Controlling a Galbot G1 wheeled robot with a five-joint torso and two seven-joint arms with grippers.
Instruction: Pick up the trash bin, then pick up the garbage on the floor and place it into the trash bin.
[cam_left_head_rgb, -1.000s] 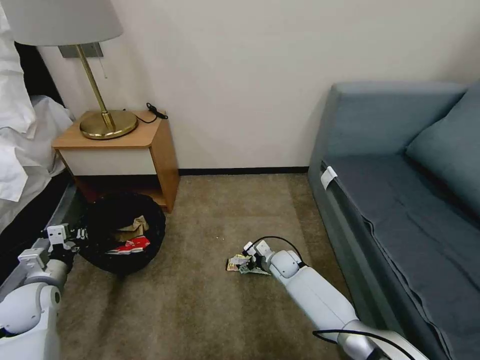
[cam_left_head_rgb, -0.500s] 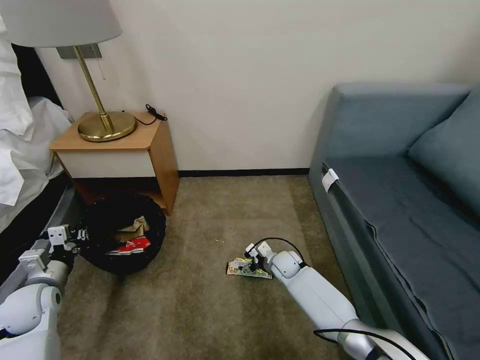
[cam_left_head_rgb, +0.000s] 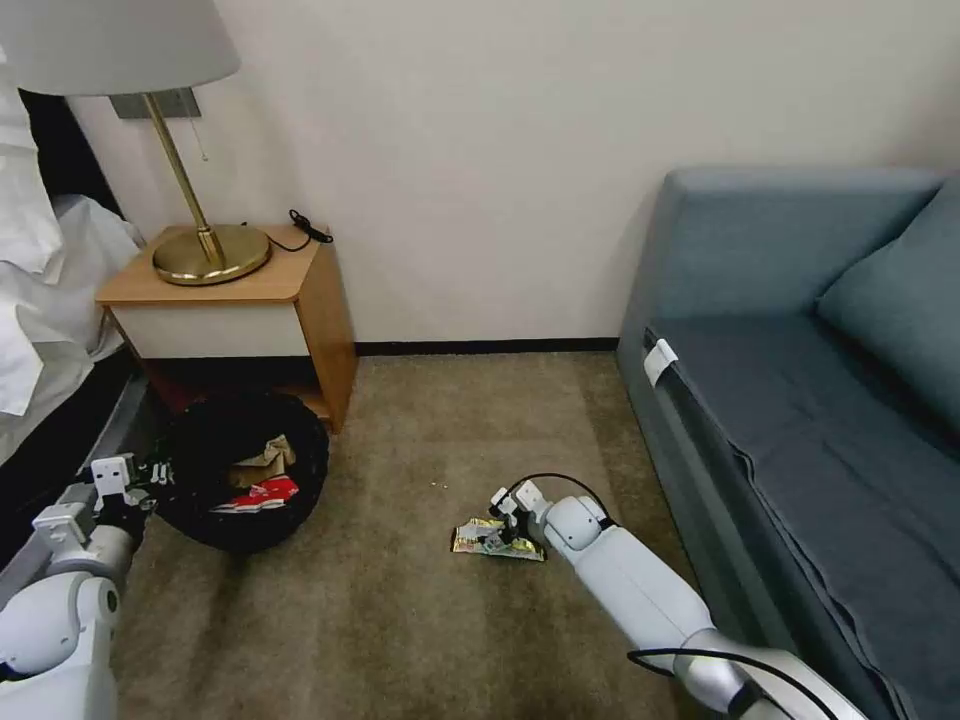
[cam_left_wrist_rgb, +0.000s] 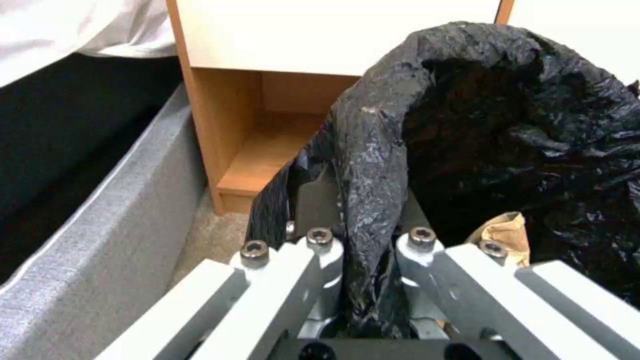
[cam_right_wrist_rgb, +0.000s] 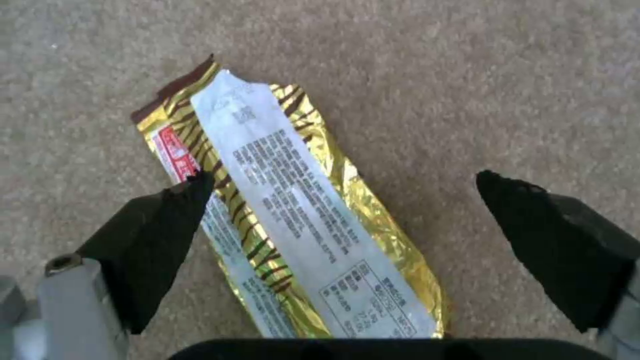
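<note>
While the left gripper pinches the black-bagged rim of the trash bin beside the nightstand, keeping its mouth facing up, tan paper and a red-white wrapper lie inside. Farther right, the right gripper hovers with jaws spread wide astride the gold snack wrapper, which lies flat on the floor, seemingly lined up for a pinch.

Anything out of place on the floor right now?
One piece: a flattened gold-and-silver foil snack wrapper lies on the tan carpet near the sofa, between the right gripper's open jaws. The black-bagged round bin looks slightly tilted.
</note>
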